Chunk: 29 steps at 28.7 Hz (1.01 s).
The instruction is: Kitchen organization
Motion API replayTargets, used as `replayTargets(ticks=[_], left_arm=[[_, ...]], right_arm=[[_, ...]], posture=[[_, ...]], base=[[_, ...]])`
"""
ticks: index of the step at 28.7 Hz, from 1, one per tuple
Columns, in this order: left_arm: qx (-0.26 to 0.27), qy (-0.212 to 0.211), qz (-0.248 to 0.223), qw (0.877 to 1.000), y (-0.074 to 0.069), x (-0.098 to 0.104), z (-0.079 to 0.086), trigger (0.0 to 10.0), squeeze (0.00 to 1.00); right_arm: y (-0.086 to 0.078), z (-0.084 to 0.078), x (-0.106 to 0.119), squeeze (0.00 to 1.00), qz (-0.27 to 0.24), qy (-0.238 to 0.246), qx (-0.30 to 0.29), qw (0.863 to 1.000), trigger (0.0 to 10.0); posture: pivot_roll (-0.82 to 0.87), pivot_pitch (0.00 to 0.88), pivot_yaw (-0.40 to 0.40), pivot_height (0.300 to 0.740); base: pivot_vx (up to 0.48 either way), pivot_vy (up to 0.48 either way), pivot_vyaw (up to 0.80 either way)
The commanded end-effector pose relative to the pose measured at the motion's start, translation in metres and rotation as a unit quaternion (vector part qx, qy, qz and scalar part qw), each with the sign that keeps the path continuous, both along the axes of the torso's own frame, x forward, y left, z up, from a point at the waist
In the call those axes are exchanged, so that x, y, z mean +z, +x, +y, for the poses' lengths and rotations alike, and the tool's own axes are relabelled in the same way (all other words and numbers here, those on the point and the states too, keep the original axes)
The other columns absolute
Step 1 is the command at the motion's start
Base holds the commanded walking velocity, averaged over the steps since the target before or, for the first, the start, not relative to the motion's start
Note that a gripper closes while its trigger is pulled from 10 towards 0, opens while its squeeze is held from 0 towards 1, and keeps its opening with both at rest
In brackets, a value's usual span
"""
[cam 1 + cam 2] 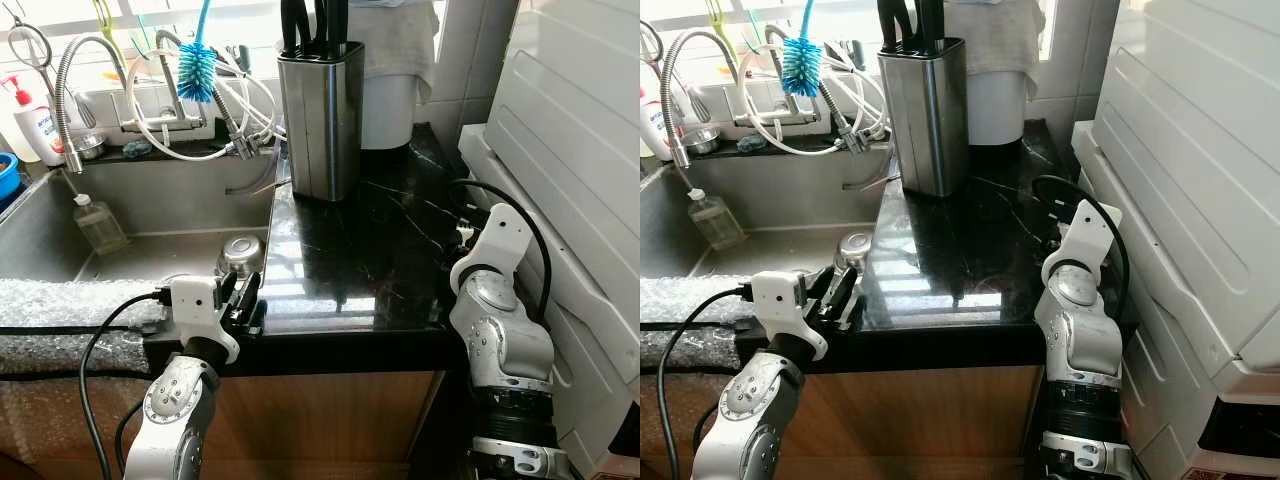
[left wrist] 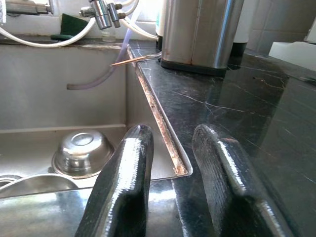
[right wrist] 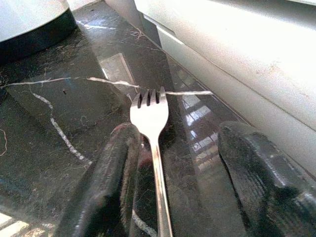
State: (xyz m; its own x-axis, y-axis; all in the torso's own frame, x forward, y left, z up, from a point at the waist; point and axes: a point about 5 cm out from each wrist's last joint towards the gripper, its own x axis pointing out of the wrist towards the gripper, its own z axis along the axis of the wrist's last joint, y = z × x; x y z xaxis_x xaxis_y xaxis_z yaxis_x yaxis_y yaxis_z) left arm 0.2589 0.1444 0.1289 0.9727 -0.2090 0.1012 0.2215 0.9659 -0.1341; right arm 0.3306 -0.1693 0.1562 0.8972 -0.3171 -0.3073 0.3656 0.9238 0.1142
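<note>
A shiny steel fork (image 3: 154, 128) lies flat on the black marble countertop (image 1: 350, 260), tines toward the white appliance (image 1: 570, 170), between the spread fingers of the right hand (image 3: 168, 187), which grips nothing; its handle end is cut off. The left hand (image 2: 170, 187), open and empty, rests at the sink (image 1: 180, 200) edge. The soap bottle (image 1: 38, 125) label is unreadable.

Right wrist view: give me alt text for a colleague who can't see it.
A silver fork lies on the black marble countertop, tines pointing away, between the right gripper's two open black fingers. A white appliance runs along one side, and a dark-based container sits at the far corner.
</note>
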Motion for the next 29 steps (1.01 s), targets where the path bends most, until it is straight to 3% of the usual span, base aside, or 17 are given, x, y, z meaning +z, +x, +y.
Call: replayTargets(ticks=[1,11,25,29], left_arm=[[-0.004,0.002,0.024,1.0,-0.002,-0.007,0.001,10.0,0.0],[-0.01,0.001,0.026,1.0,-0.002,-0.008,0.0,10.0,0.0],[-0.019,0.002,0.03,0.999,-0.002,-0.01,-0.003,10.0,0.0],[-0.021,0.003,0.03,0.999,-0.002,-0.009,-0.003,10.0,0.0]], right_arm=[[0.001,0.009,-0.009,0.0,0.025,0.022,0.021,0.999,0.0],[0.002,0.01,-0.006,0.0,0.017,0.015,0.029,0.999,0.0],[0.007,0.03,0.014,0.0,-0.057,0.006,0.107,0.993,0.0],[0.007,0.031,0.013,0.0,-0.057,0.01,0.108,0.992,0.0]], posture=[[-0.04,0.0,0.085,0.74],[-0.04,0.0,0.085,0.74],[-0.04,0.0,0.087,0.74],[-0.04,0.0,0.088,0.74]], base=[[0.0,0.0,0.0],[0.0,0.0,0.0],[0.0,0.0,0.0],[0.0,0.0,0.0]])
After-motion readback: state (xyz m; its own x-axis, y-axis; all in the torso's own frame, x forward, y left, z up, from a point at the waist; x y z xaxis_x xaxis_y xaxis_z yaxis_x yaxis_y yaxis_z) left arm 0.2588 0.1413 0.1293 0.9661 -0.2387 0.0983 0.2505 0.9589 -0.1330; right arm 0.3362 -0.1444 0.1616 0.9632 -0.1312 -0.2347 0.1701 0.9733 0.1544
